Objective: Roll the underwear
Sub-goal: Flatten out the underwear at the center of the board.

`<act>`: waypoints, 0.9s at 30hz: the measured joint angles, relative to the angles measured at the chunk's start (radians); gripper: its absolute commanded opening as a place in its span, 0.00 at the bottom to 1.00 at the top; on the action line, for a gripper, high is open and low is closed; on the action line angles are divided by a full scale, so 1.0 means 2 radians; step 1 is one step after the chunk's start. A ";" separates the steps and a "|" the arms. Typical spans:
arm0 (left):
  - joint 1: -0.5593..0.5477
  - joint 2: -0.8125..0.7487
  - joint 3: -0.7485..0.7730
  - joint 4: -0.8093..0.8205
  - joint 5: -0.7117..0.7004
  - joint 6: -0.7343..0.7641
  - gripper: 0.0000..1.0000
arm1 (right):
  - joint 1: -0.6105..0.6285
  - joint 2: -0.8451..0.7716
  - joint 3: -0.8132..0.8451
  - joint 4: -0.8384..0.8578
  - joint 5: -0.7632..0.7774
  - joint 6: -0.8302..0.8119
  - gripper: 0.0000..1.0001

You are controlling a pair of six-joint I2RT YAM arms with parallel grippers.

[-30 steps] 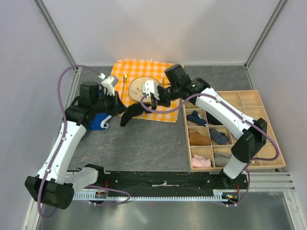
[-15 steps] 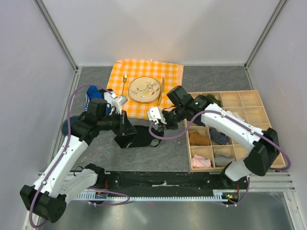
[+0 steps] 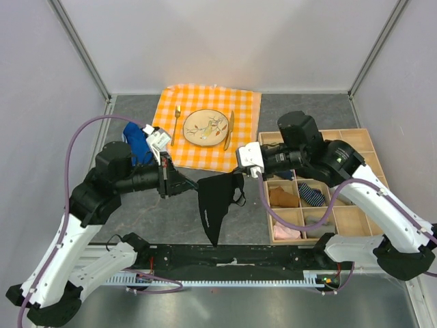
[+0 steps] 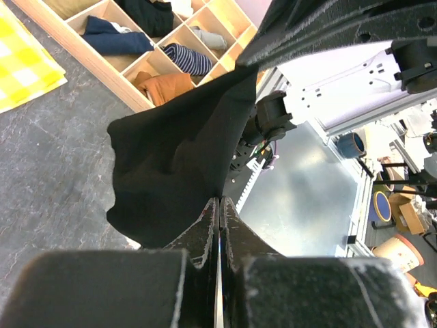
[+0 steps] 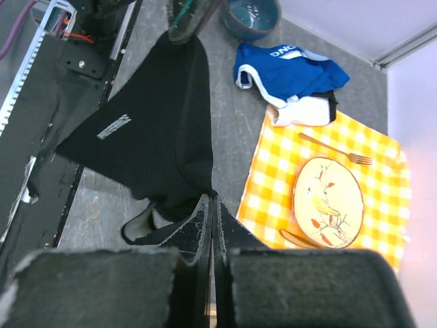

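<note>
At the left of the top view, the left gripper [image 3: 194, 183] was clamped shut on one upper corner of the underwear [image 3: 217, 201]; its wrist camera showed the two fingertips [image 4: 208, 213] pressed together with black cloth pinched between them. Behind that arm a blue garment [image 3: 136, 142] lay bunched by the edge of the orange checked cloth [image 3: 240, 102], well apart from the work. The underwear hung in the air between the two arms, over the grey table [image 3: 273, 109] near its front edge. It was stretched along its top edge and sagged to a narrow point below, and whether that point touched anything could not be told. The way it drooped and creased suggested a very light, limp fabric with no stiffness of its own, likely to fold and twist wherever it was not supported, though unlikely to slip from closed pads and in no way fragile. For rolling, it would probably need to be laid flat first, then taken at the two ends of one straight edge, the waistband with its small white lettering [image 5: 113, 126] being the firmest line to pinch. To the right, the right gripper [image 3: 237, 175] was likewise closed tight on the opposite upper corner, with a loose leg opening dangling beside it. Farther right sat the wooden compartment tray [image 3: 355, 132] holding folded socks and small garments.
</note>
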 measured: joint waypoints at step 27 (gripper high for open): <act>0.241 0.202 -0.205 0.186 -0.147 0.036 0.02 | 0.000 0.456 0.161 0.157 0.133 0.086 0.06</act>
